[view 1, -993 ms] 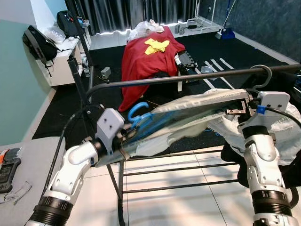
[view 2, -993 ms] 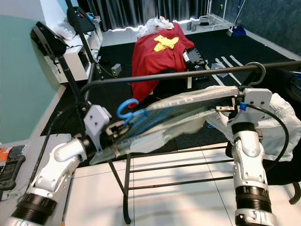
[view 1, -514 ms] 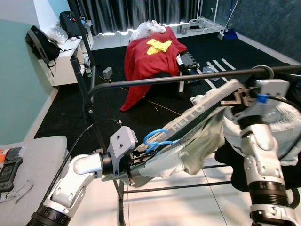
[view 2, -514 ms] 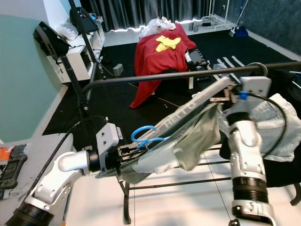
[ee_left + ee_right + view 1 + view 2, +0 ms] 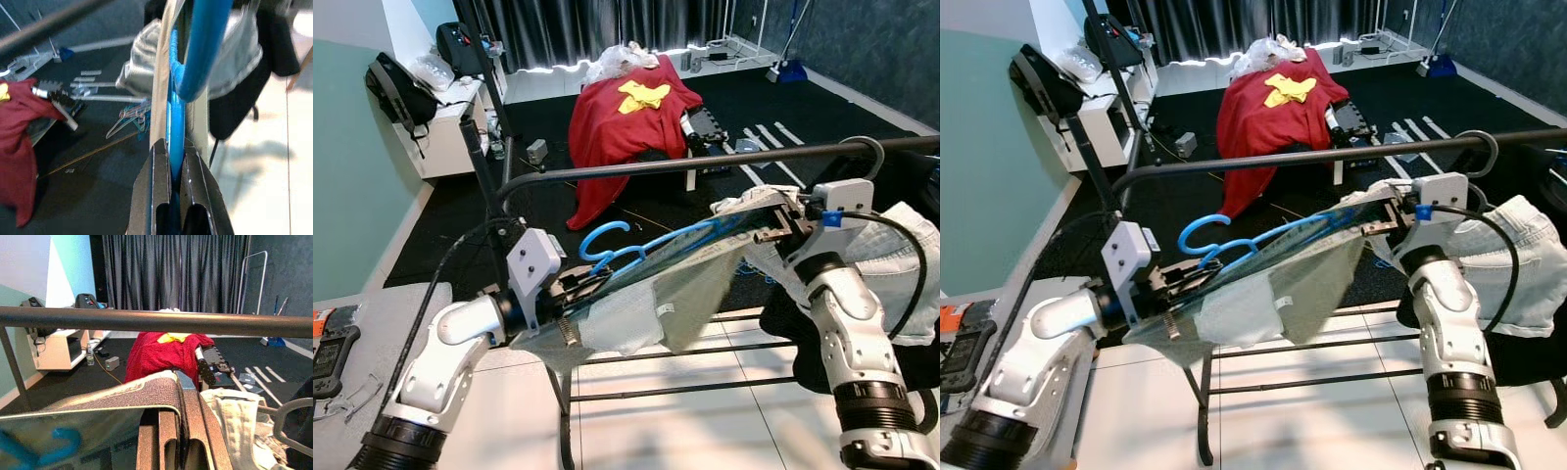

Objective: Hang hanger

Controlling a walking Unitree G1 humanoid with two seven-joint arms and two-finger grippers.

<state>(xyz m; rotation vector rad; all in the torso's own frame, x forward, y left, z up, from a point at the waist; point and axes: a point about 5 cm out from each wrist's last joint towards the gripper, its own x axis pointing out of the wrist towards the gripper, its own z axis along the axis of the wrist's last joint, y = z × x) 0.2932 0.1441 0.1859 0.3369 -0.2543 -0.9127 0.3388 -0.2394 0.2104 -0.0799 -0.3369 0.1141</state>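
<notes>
The left gripper [image 5: 171,171] pinches the bright blue plastic hanger [image 5: 617,245] carrying a pale grey-green garment [image 5: 646,304], held just below the dark metal rack rail [image 5: 705,164]. The right gripper [image 5: 178,431] clamps the garment's waistband. Far across the black carpet [image 5: 548,201] sits a red-draped chair [image 5: 622,127].

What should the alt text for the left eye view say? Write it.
Two robot hands hold a blue hanger with a pale garment below a black rail: left hand near the hook, right hand at the far end. A red-draped chair stands behind.
</notes>
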